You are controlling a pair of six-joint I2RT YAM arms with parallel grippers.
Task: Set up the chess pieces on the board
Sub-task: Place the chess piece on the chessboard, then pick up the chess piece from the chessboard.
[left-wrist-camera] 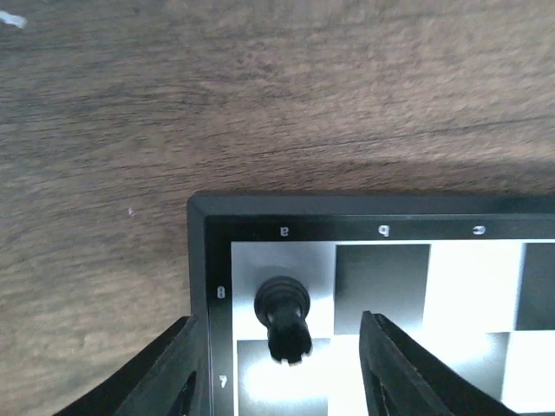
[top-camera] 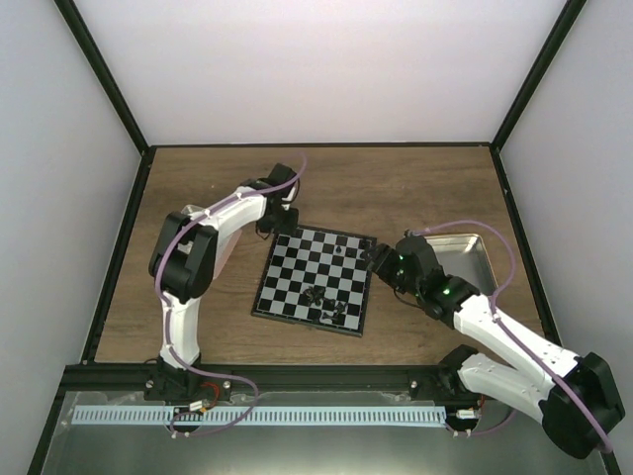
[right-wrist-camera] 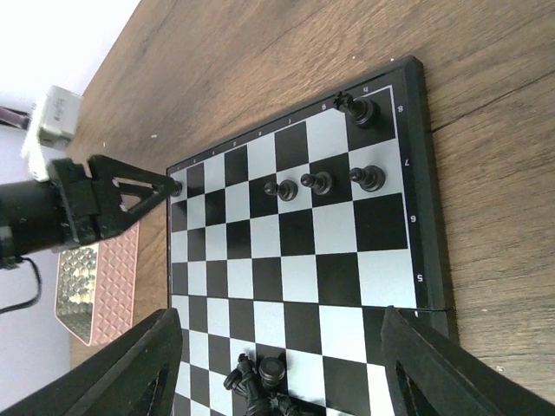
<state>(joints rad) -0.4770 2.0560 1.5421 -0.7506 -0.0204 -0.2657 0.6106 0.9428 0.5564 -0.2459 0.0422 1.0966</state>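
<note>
Your wooden table (top-camera: 396, 188) carried everything, and the board (top-camera: 297, 282) lay flat on it between the two arms, turned a little askew. A metal tin (top-camera: 473, 249) sat just to the board's right. A pinkish tin (right-wrist-camera: 91, 286) showed past the far side in the right wrist view.

Your left gripper (top-camera: 285, 224) was down at the board's far left corner with its jaws parted and gripping nothing. Its fingers (left-wrist-camera: 165, 373) stood either side of a black rook (left-wrist-camera: 284, 319) without touching it. That rook stood alone on the corner square, right by the rim.

Your right gripper (top-camera: 380, 259) hung over the board's right edge, spread wide and empty.

Then the small stuff. A heap of black pieces (right-wrist-camera: 260, 381) lay tumbled together on squares near the board's near edge. One taller piece (right-wrist-camera: 357, 110) stood on the opposite corner square of the rook's row. Three pawns (right-wrist-camera: 316, 182) stood in the next row in, spaced apart. I couldn't tell what kinds lay in the heap.
</note>
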